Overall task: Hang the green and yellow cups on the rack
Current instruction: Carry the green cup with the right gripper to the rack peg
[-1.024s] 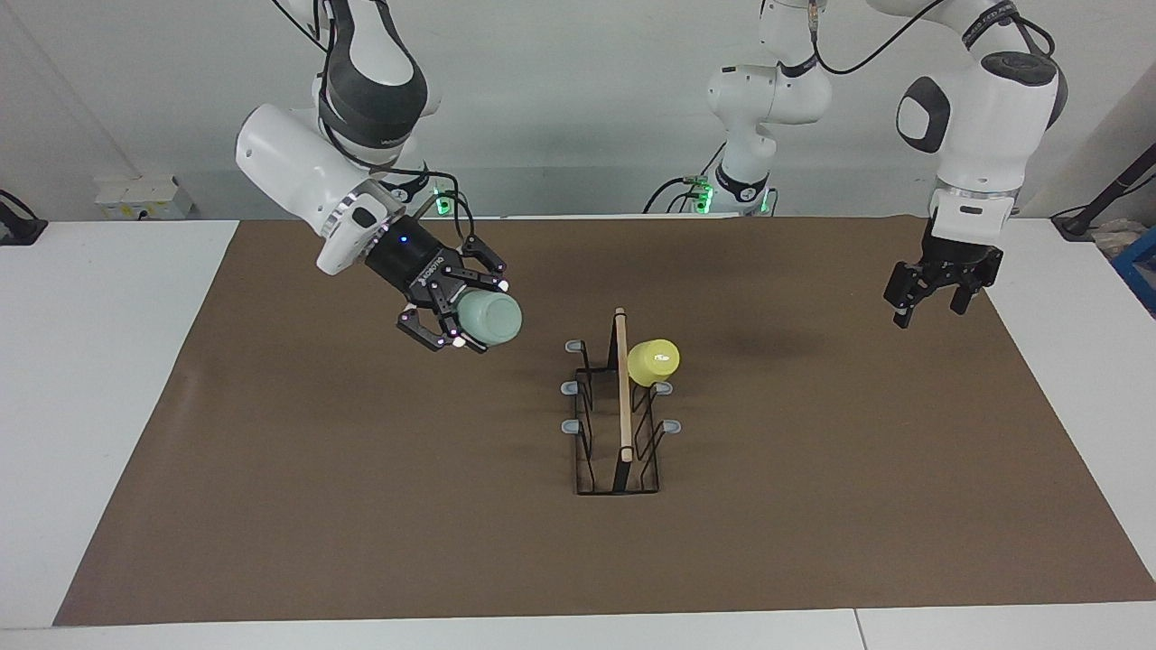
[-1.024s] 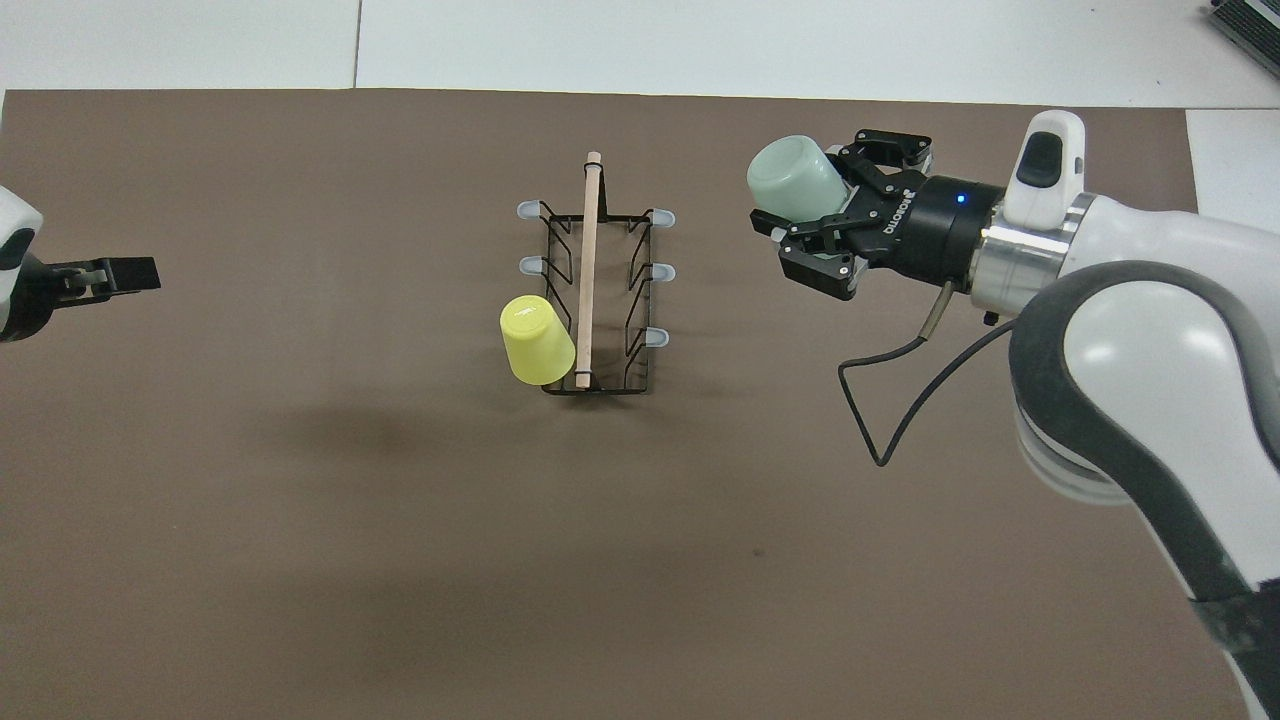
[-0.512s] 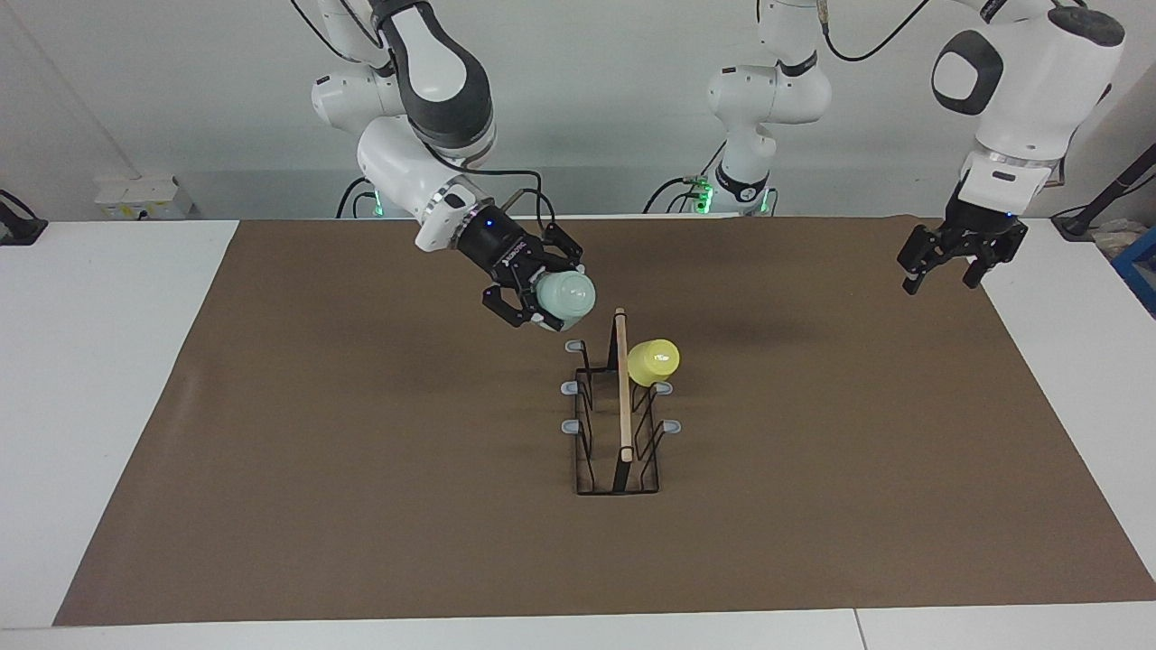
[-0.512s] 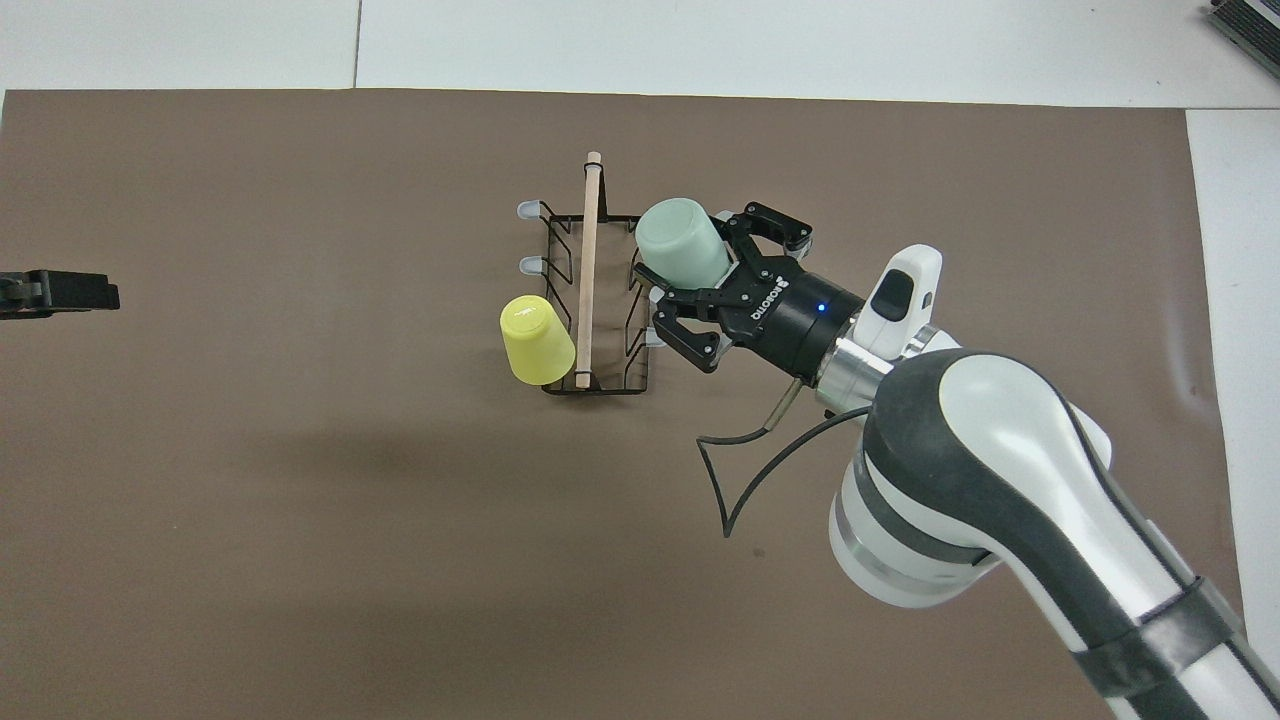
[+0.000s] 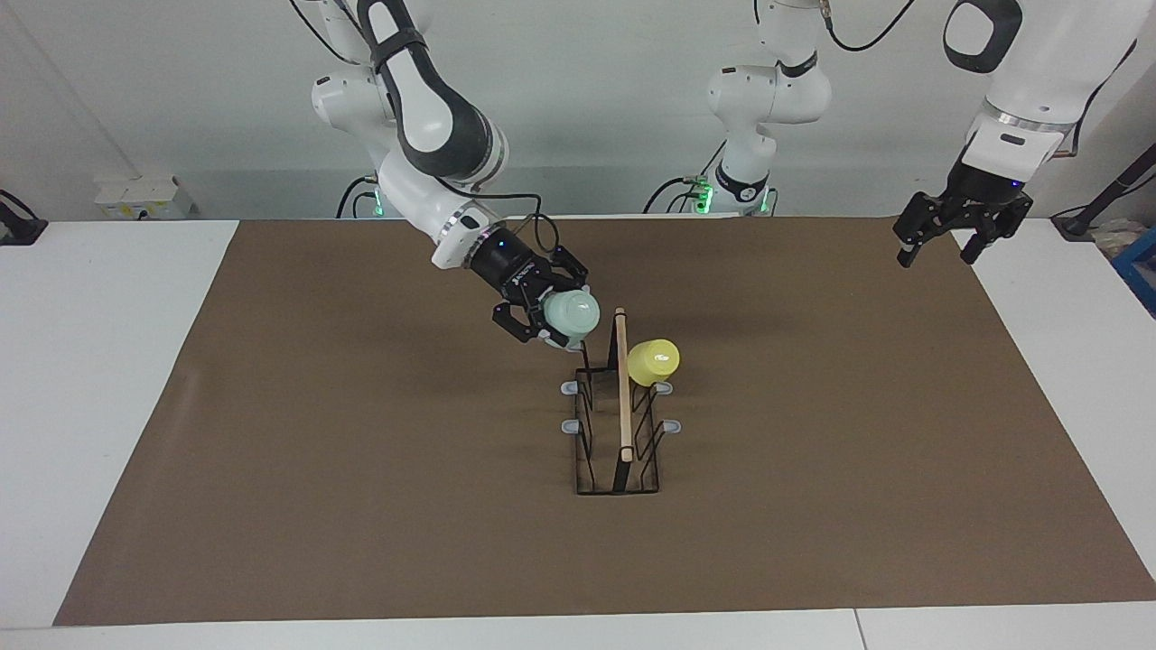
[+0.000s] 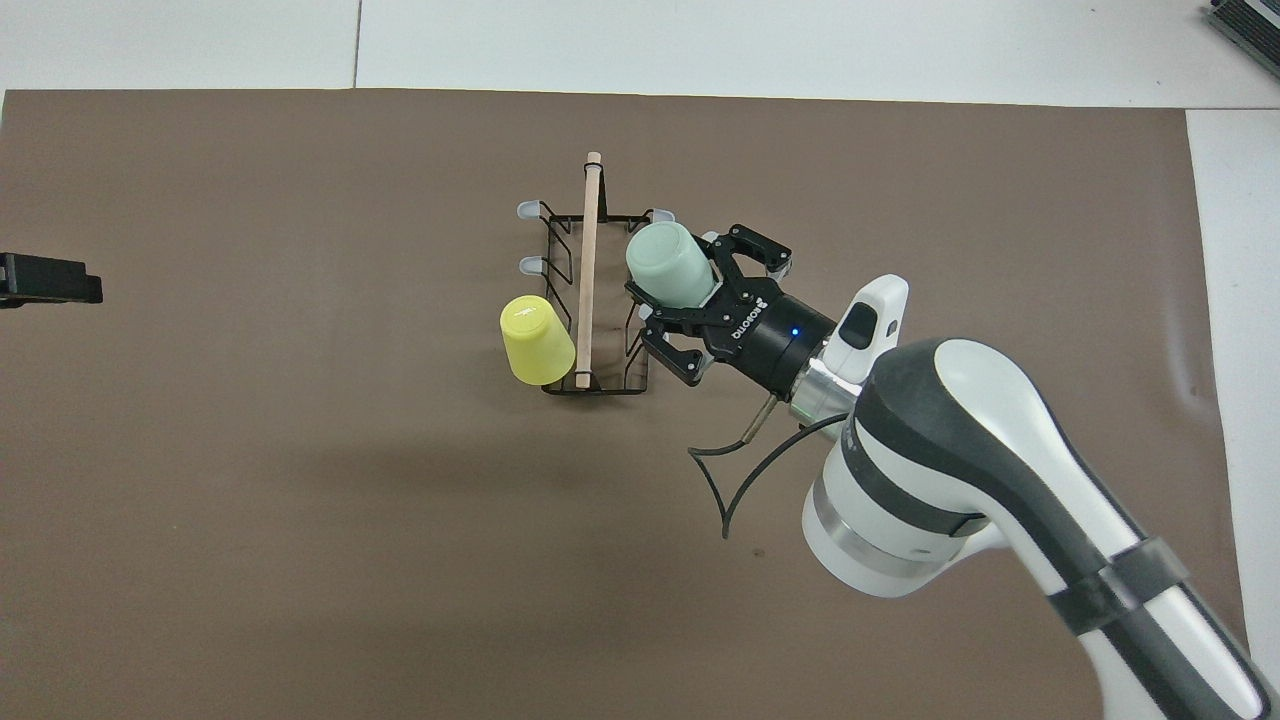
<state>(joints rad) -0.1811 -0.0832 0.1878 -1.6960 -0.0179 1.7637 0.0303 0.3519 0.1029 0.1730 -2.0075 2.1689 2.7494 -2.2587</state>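
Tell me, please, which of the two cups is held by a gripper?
The green cup, held in the right gripper over the rack; the yellow cup already hangs there.

Two cups are in view: one green cup [image 5: 573, 313] [image 6: 668, 264] and one yellow cup [image 5: 654, 361] [image 6: 535, 340]. There is one rack [image 5: 617, 460] [image 6: 600, 385], standing near the middle of the desk, with one wooden rod [image 5: 623, 388] [image 6: 588, 270] along its top. Of its grey-tipped prongs, four show clear in the facing view, two on each side; the others are covered by the cups. One brown mat [image 5: 361, 469] [image 6: 300, 520] covers most of the desk. Two arms carry one gripper each: one right gripper [image 5: 547, 312] [image 6: 700, 300] and one left gripper [image 5: 939, 236] [image 6: 50, 280], making two grippers.
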